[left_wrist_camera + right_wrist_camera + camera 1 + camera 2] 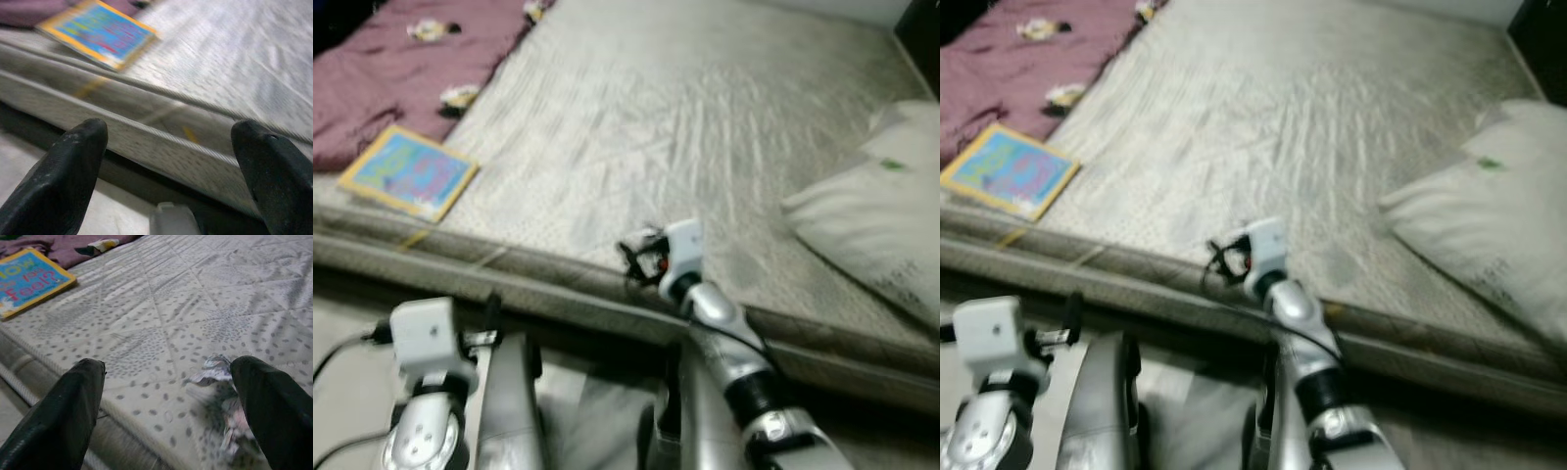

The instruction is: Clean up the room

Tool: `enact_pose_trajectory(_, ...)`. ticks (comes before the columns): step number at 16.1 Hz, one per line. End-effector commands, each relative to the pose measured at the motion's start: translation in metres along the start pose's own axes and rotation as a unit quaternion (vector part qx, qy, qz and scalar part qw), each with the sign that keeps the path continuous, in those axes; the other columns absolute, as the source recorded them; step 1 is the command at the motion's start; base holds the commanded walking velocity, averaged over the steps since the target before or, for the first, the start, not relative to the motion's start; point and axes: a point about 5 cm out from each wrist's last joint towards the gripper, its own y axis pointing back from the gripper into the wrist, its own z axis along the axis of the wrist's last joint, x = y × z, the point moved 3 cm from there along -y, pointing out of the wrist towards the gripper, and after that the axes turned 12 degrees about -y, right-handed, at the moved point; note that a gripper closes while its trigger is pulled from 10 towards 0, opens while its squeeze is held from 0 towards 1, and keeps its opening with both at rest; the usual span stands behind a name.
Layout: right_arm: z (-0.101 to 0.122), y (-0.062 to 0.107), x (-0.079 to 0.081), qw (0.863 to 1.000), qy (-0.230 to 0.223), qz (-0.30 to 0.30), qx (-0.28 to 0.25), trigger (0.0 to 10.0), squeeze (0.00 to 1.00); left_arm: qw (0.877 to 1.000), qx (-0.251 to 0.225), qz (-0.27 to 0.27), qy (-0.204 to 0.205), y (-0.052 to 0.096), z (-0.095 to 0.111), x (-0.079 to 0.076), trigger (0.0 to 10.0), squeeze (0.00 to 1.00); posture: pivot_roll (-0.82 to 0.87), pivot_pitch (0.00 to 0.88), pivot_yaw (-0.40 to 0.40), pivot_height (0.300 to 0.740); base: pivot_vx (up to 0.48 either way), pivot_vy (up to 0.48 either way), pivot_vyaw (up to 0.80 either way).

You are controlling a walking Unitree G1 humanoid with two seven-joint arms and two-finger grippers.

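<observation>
A wide bare mattress (685, 127) with a quilted, grey-dotted cover lies low before the robot, its near edge running across the head views. On the mattress's left part (the robot's left) lies a flat picture book (409, 171) with a yellow border and a blue cover, close to the near edge. Beside and beyond the book is a rumpled maroon blanket (391, 69) with small pale patches on it. A white pillow (876, 220) rests on the mattress at the right.

The right gripper (166, 382) is stretched forward over the near edge of the mattress, its two black fingers (63, 416) spread wide apart with nothing between them. Just beside its right finger moves a small crumpled piece of silvery wrapper litter (220, 396), blurred in the right wrist view; whether the finger touches it cannot be told.

The left gripper (171, 166) is held low in front of the mattress's side, also released, fingers wide apart and empty, pointing towards the mattress edge below the book.
</observation>
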Motion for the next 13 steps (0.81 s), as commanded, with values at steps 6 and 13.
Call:
enact_pose_trajectory(6, -0.004, -0.009, -0.004, 0.999, 0.011, -0.038, -0.011, 10.0, 0.0, 0.999, 0.03, 0.012, -0.006, 0.011, -0.009, 0.001, 10.0, 0.0, 0.17, 0.243, -0.128, 0.526, 0.0, 0.0, 0.0)
enact_pose_trajectory(13, 0.02, -0.027, 0.004, 0.998, 0.015, -0.027, -0.052, 10.0, 0.0, 1.0, 0.028, 0.011, -0.007, 0.014, -0.008, -0.001, 10.0, 0.0, 0.19, 0.231, -0.139, 0.526, 0.0, 0.0, 0.0)
